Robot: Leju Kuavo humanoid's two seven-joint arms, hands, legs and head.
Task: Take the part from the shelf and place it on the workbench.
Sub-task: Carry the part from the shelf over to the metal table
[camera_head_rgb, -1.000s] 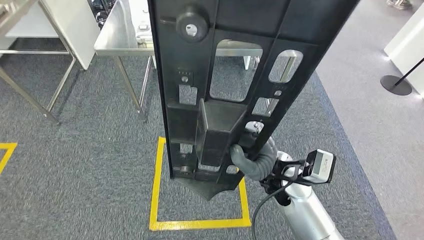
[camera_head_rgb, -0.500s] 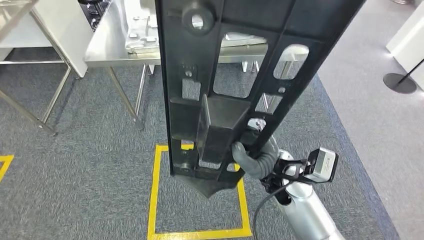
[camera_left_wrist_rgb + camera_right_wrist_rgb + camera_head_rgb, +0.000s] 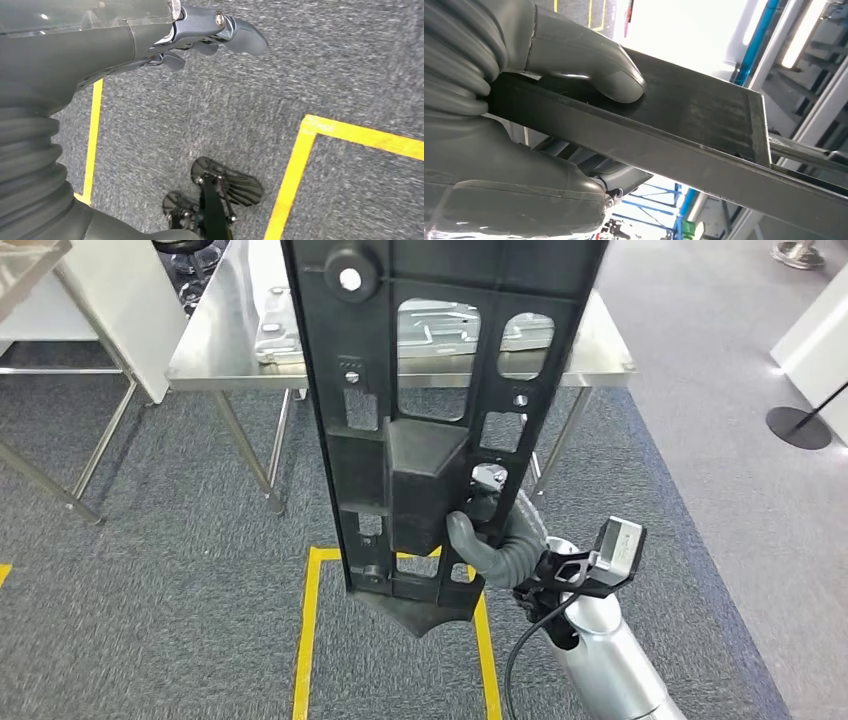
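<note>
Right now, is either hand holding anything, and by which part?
The right hand grips the black part by its lower right edge, beside the raised block. The left hand holds nothing.

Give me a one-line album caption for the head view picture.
Robot hand on the right arm holds a long black part upright, in front of a steel workbench on grey carpet.

Black part (image 3: pixel 430 390), grey hand (image 3: pixel 490 545), speckled grey carpet (image 3: pixel 180 570), yellow floor lines (image 3: pixel 305 640), silver workbench (image 3: pixel 215 360).

Steel workbench (image 3: pixel 215 355) bears metal parts (image 3: pixel 272 325); grey carpet (image 3: pixel 170 540) carries yellow tape (image 3: pixel 305 640).
</note>
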